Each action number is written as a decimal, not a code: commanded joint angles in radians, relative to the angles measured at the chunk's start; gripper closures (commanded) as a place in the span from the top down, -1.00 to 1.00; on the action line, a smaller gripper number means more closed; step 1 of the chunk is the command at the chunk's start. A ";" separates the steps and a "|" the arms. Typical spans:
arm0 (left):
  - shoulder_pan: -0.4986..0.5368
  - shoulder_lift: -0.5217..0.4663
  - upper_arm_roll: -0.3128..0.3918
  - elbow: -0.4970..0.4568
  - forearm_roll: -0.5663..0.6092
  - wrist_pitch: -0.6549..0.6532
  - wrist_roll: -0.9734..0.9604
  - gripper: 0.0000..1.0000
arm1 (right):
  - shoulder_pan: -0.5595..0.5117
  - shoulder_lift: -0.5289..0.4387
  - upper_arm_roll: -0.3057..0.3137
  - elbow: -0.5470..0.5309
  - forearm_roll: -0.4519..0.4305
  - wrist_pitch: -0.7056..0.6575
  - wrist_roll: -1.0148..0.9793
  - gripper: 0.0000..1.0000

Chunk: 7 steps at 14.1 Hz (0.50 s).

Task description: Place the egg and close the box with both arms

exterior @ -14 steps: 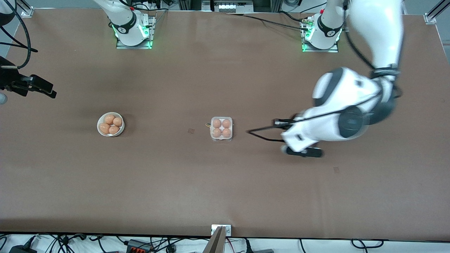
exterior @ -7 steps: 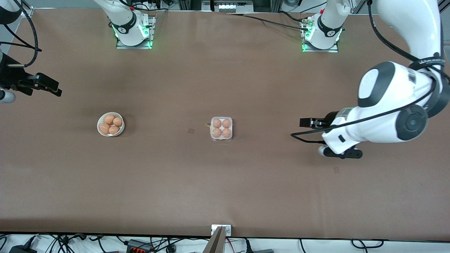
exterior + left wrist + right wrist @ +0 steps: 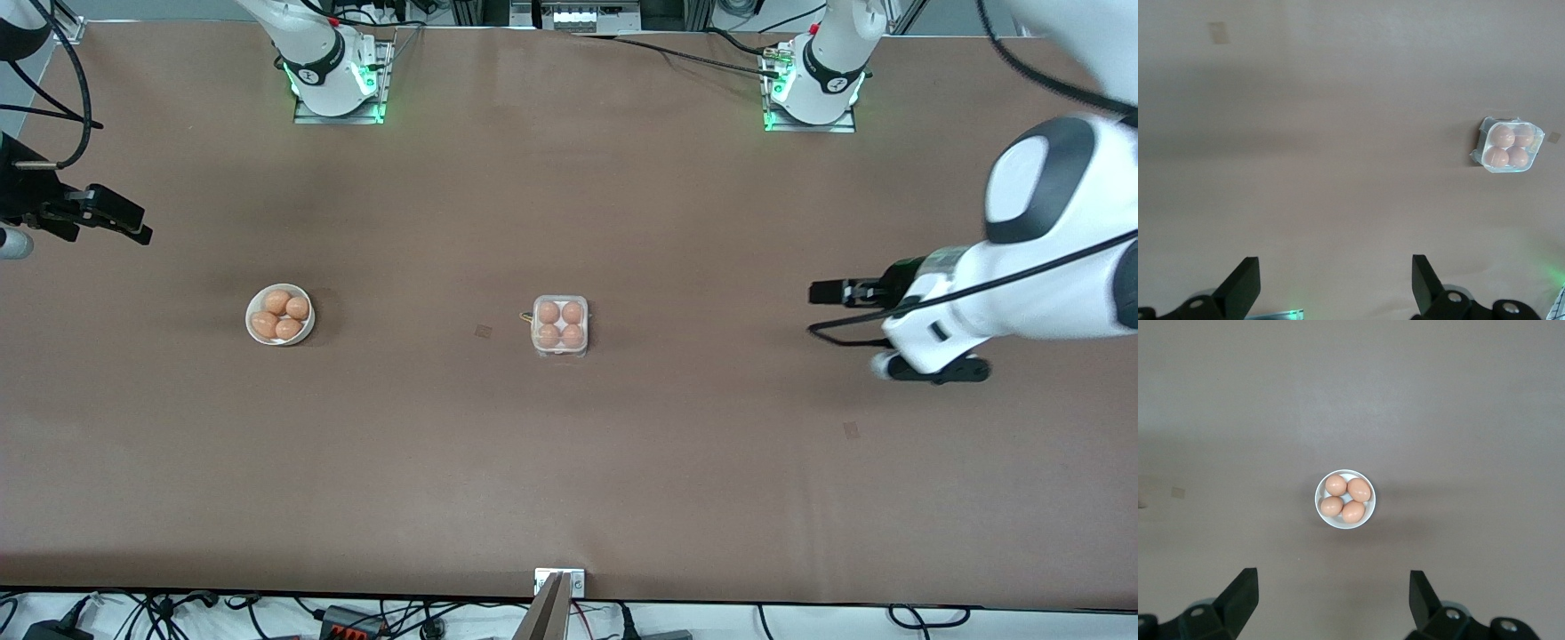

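1. The small square clear-plastic egg box (image 3: 560, 326) sits near the middle of the brown table (image 3: 569, 462). Its transparent lid lies down over the four cells.
2. Each of the four cells holds one tan-brown egg (image 3: 549, 312). The left wrist view shows the same box (image 3: 1509, 146) with all four eggs under the lid.
3. The round white bowl (image 3: 280, 315) stands toward the right arm's end of the table, well apart from the box. It holds four more tan-brown eggs, also seen in the right wrist view (image 3: 1345, 499).
4. The left gripper (image 3: 845, 292) hangs over bare table toward the left arm's end, well apart from the box. Its black fingers (image 3: 1243, 285) are spread wide, with nothing between them and nothing touched.
5. The right gripper (image 3: 111, 213) hangs at the right arm's end of the table, well apart from the bowl. Its black fingers (image 3: 1241, 595) are likewise spread wide and empty.
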 commanded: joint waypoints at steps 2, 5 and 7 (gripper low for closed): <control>0.065 -0.068 0.004 -0.033 0.033 -0.010 0.193 1.00 | -0.008 -0.049 0.005 -0.051 -0.015 0.021 -0.004 1.00; 0.096 -0.198 0.009 -0.146 0.072 0.063 0.238 1.00 | -0.010 -0.044 0.005 -0.042 -0.015 0.012 -0.010 1.00; 0.098 -0.295 0.012 -0.266 0.109 0.140 0.226 1.00 | -0.018 -0.040 0.002 -0.035 -0.009 -0.009 -0.010 1.00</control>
